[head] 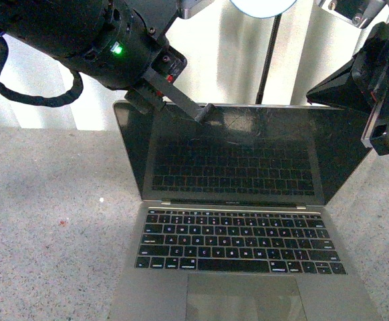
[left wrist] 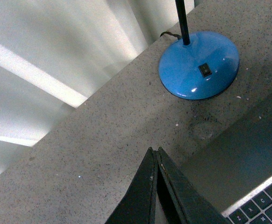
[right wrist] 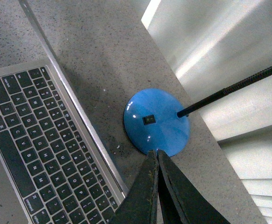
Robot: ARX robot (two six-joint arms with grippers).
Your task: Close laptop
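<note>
Laptop (head: 234, 267) open on surface (head: 47, 221), screen (head: 234, 160) upright. Left claw (head: 204, 112) pressed together, tip at screen's top edge; right claw (right wrist: 157, 156) pressed together too. Push edge down slowly, following its arc.

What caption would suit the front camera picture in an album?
Open laptop on a table, with the shut left gripper at its screen's top edge and the shut right gripper near the corner.

Bright light, clear front view.
Pale panels (head: 228, 60) behind the desk (head: 41, 221) blow out to white, but the front view stays clear and sharp. The glossy laptop (head: 238, 247) screen mirrors its keys, the blue lamp base (left wrist: 199, 65) carries small glints, and a soft shadow darkens the desk between them.
</note>
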